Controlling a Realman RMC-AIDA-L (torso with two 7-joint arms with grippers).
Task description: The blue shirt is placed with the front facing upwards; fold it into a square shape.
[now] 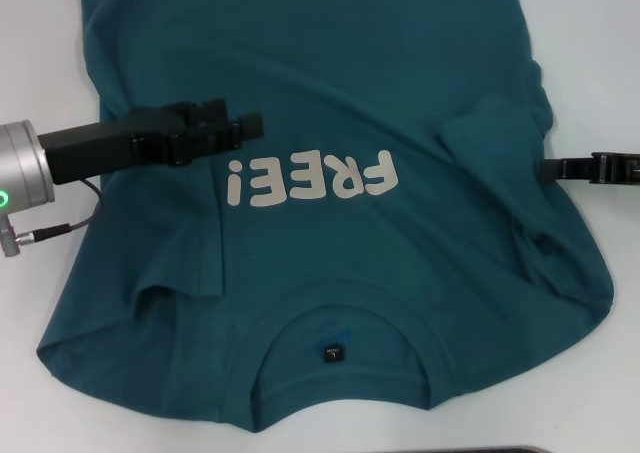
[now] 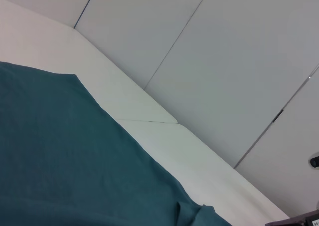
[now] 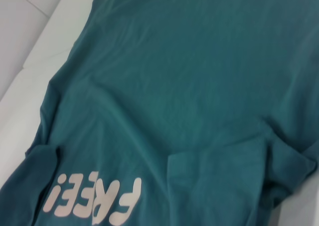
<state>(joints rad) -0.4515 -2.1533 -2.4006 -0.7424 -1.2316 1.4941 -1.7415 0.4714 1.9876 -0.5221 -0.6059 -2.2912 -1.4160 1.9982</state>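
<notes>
The blue shirt (image 1: 350,93) lies front up on the white table (image 1: 30,33). Its collar (image 1: 340,308) with the small black neck label (image 1: 333,353) is nearest me, and the white "FREE!" lettering (image 1: 310,180) is on the chest. Both sleeves are folded inward over the body: the left one along a crease (image 1: 220,233), the right one as a flap (image 1: 490,133). My left gripper (image 1: 250,125) reaches over the shirt just above the lettering's left end. My right gripper (image 1: 548,168) is at the shirt's right edge beside the folded flap. The shirt also shows in the left wrist view (image 2: 60,161) and the right wrist view (image 3: 199,86).
Bare white table shows left of the shirt and at the far right (image 1: 600,33). A pale panelled wall (image 2: 224,61) rises behind the table's far edge. A dark strip (image 1: 500,450) runs along the table's near edge.
</notes>
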